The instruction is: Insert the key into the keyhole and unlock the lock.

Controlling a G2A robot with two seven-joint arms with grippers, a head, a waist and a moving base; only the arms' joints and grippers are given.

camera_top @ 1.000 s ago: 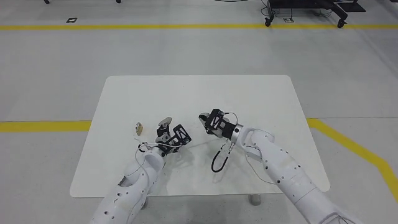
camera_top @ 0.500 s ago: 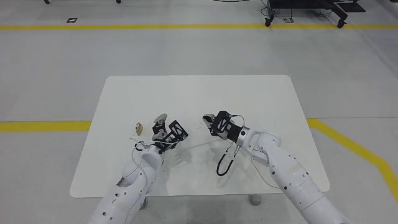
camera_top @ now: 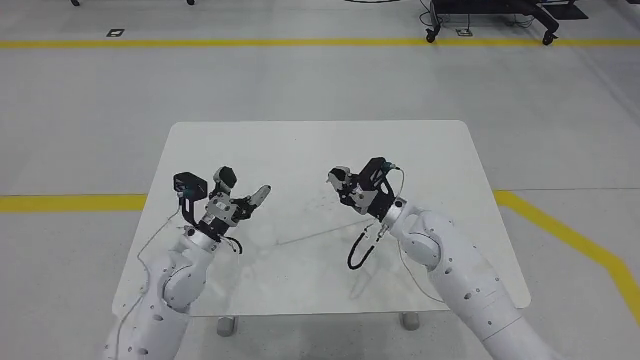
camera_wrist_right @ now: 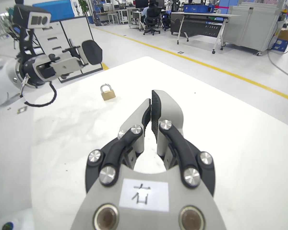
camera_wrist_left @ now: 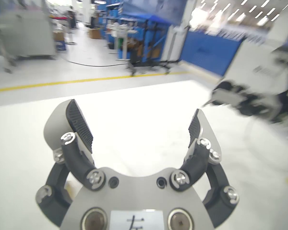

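The lock (camera_wrist_right: 108, 93) is small and gold w/ a silver loop. It sits on the white table (camera_top: 400, 150), and the loop looks shut. Nothing is touching the lock.

The L gripper (camera_wrist_right: 86, 59) hangs in the air near the lock, up above it and a bit off to one side. It is wide open, w/ a big gap btwn its two black pads (camera_wrist_left: 79, 123), and there is nothing in the gap. From the top the L gripper (camera_top: 245, 185) also looks spread open.

The R gripper (camera_wrist_right: 150, 99) is well apart from the lock, and its tip points toward it. Its two pads are pressed tight together. Can't tell if something thin is stuck btwn them. In the L wrist view the R gripper (camera_wrist_left: 220, 94) has a thin pointy bit at its tip, but it's too blurry to name.

A small flat grey bit (camera_wrist_right: 21, 110) lies on the floor under the L arm, farther from the lock. It's too small to name.
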